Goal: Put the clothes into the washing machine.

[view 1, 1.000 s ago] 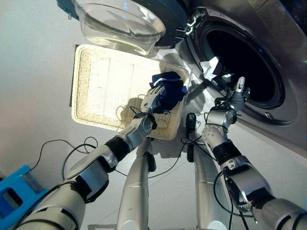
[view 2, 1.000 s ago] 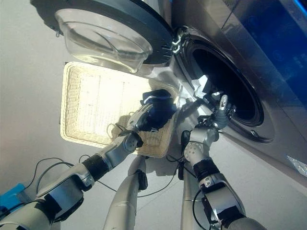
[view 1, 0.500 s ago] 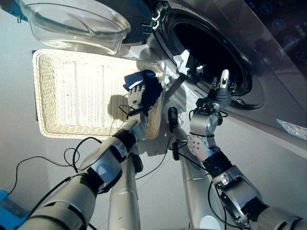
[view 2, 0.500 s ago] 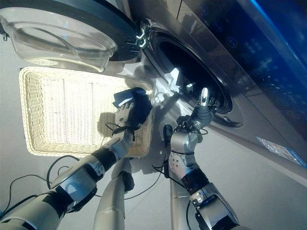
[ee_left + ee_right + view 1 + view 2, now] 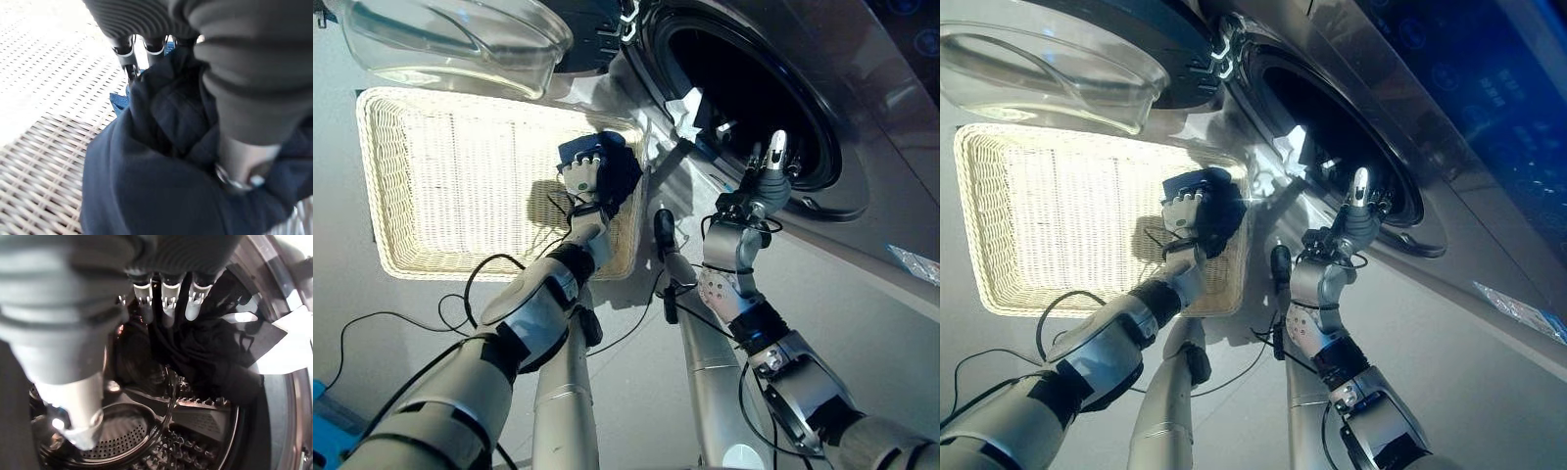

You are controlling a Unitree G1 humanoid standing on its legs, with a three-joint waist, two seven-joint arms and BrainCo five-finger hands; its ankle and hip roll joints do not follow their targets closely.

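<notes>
Left robot hand (image 5: pixel 584 176) spread over dark blue garment (image 5: pixel 619 174) above basket (image 5: pixel 460 186) corner beside washing machine (image 5: pixel 754 88); right robot hand (image 5: pixel 766 176) spread at drum mouth. Risk: trailing cloth snags basket rim

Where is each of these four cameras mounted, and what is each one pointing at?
Left eye view: on the head, looking down at the pale wicker basket and both arms.
Right eye view: beside it; same scene, the silver washing machine too.
Left wrist view: on the left hand, spread over the dark blue garment.
Right wrist view: on the right hand, facing the drum.
Shared: the garment.
</notes>
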